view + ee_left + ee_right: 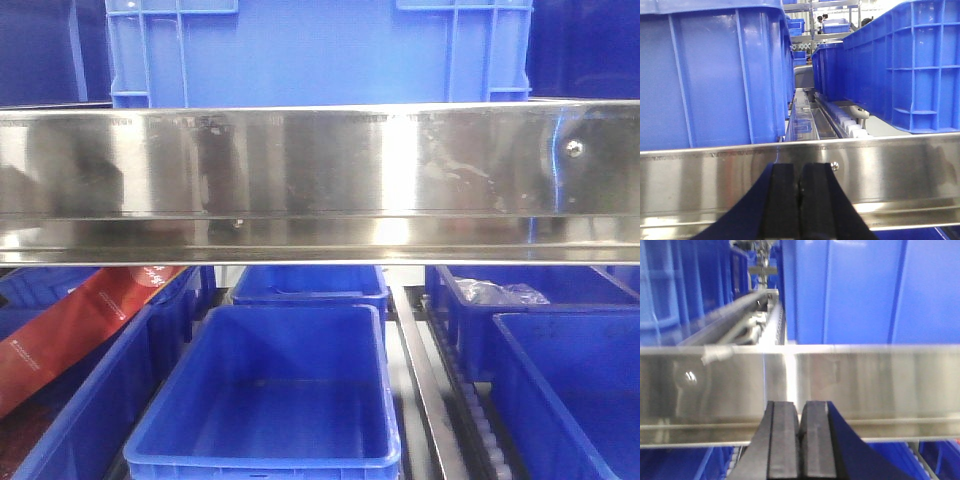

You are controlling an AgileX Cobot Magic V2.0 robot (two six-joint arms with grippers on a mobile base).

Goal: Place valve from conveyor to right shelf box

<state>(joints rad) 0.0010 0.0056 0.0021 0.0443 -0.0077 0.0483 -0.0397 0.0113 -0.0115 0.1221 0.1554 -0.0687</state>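
The valve and the conveyor are out of view in every view. My left gripper (799, 172) is shut with nothing between its black pads, held close in front of a steel shelf rail (890, 170). My right gripper (799, 410) is also shut and empty, facing another stretch of steel shelf rail (880, 385). Blue shelf boxes stand behind both rails: one (715, 75) at the left and one (910, 65) at the right in the left wrist view, and a large one (865, 290) in the right wrist view. Neither gripper shows in the front view.
In the front view a wide steel shelf beam (320, 180) crosses the middle. Below it an empty blue box (270, 400) sits centred, with another blue box (570, 390) at the right. A red packet (80, 320) lies in a box at the left. A roller track (470, 410) runs between boxes.
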